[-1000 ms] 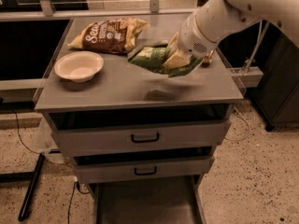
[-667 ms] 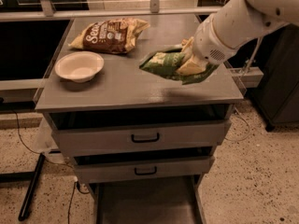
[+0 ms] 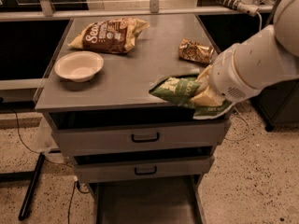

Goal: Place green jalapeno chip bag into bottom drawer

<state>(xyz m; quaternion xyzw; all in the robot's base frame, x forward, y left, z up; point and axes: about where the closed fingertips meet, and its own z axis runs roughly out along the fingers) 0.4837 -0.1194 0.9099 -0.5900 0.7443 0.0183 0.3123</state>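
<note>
The green jalapeno chip bag (image 3: 180, 90) is held in the air by my gripper (image 3: 205, 94), which is shut on it, above the front right edge of the grey cabinet top (image 3: 117, 73). My white arm comes in from the right and hides the bag's right part. The bottom drawer (image 3: 145, 202) is pulled out at the base of the cabinet, a flat grey tray, below and left of the bag.
A large brown chip bag (image 3: 110, 34) lies at the back left of the top, a white bowl (image 3: 78, 65) in front of it. A small gold-brown bag (image 3: 195, 50) lies at the right. Two shut drawers with black handles (image 3: 145, 137) sit above the open one.
My gripper has carried the green bag forward, from over the right of the top to its front right edge. The small gold-brown bag has come into view.
</note>
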